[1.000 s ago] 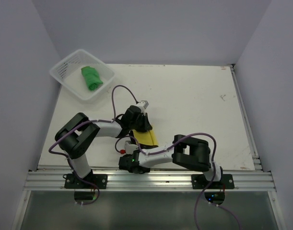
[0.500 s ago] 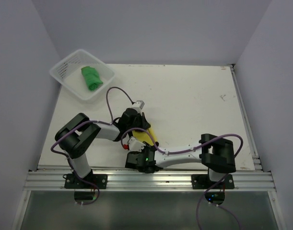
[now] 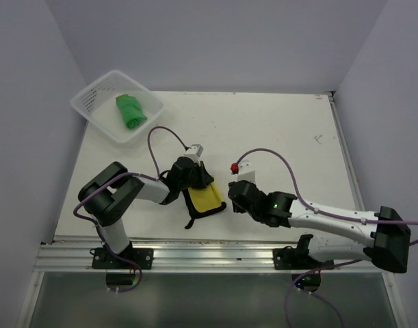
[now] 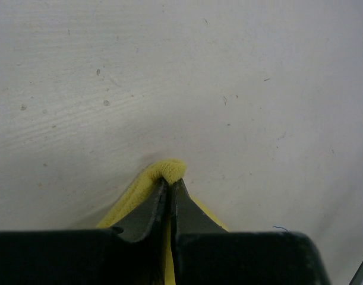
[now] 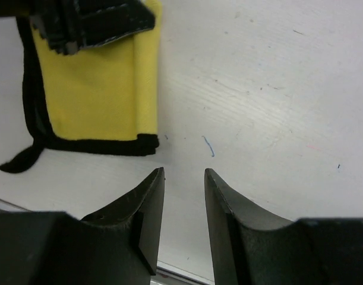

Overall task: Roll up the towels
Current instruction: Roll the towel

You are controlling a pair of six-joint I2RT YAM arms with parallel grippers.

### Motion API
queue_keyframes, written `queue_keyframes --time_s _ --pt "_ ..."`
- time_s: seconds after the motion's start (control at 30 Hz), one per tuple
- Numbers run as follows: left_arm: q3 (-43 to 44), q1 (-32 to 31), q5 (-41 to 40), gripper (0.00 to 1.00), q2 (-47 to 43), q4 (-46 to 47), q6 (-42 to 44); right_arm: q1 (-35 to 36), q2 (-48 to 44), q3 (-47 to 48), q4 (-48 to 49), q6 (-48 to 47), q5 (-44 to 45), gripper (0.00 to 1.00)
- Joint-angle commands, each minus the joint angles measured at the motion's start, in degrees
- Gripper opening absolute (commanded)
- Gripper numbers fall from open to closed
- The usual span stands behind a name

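The wide white table [image 3: 277,137] fills the top view, scuffed here and there. The right arm [image 3: 332,219] stretches low across the near side, reaching in from the right corner towards the middle. The left arm [image 3: 126,195] is folded up tight on the near left, elbow bent, wrist pointing at the centre.

Back in the far left corner sits the white mesh basket [image 3: 92,102], turned at an angle to the table edge. Inside it lies the green towel [image 3: 131,111], bunched into a short roll.

Now to the action. The yellow towel [image 3: 207,198] lies on the table near the front edge, between the two wrists. Its yellow face is up, its black border shows, and a black corner trails towards the near edge. The right wrist view shows one side doubled over in a lengthwise fold.

The left gripper [image 4: 170,185] sits at the towel's far end, jaws pressed together, pinching a raised fold of yellow cloth between the tips. The right gripper [image 5: 184,178] hangs just beside the towel's right-hand edge, apart from it, jaws spread with only bare table between them. Smallest of all is a blue fleck [image 5: 208,146] on the table just ahead of those fingertips.
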Motion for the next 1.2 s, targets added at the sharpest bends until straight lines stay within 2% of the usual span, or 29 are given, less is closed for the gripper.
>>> queue_keyframes --time_s 0.0,0.07,0.13,0.17,0.37,0.6,0.8,1.17 --pt "-2.81 0.88 -3.42 0.00 0.46 -4.47 0.60 -8.49 -5.03 -4.78 8.99 5.67 -11.98 0.38" --pt "-3.07 0.88 -3.42 0.00 0.28 -4.12 0.42 -11.41 -4.86 -5.84 10.05 8.21 -17.78 0.39" --pt "-2.90 0.88 -3.24 0.00 0.55 -4.03 0.34 -15.72 -4.42 -8.64 14.88 10.67 -22.10 0.39" --pt "-2.98 0.88 -3.15 0.00 0.63 -4.03 0.25 -17.13 -3.72 -9.87 16.90 13.64 -26.90 0.39" --pt "-3.16 0.88 -2.98 0.00 1.07 -3.67 0.07 -24.52 1.46 -16.38 30.35 22.80 -38.35 0.41" --pt "-3.25 0.88 -2.89 0.00 1.25 -3.41 0.16 -26.98 5.60 -18.06 38.09 26.32 -40.58 0.45" --pt "-3.51 0.79 -2.63 0.00 1.34 -3.06 0.07 -27.07 6.92 -18.06 39.85 27.47 -40.84 0.48" --pt "-3.86 0.79 -2.10 0.00 1.60 -2.53 -0.10 -26.90 11.84 -18.85 41.88 27.91 -42.77 0.47"
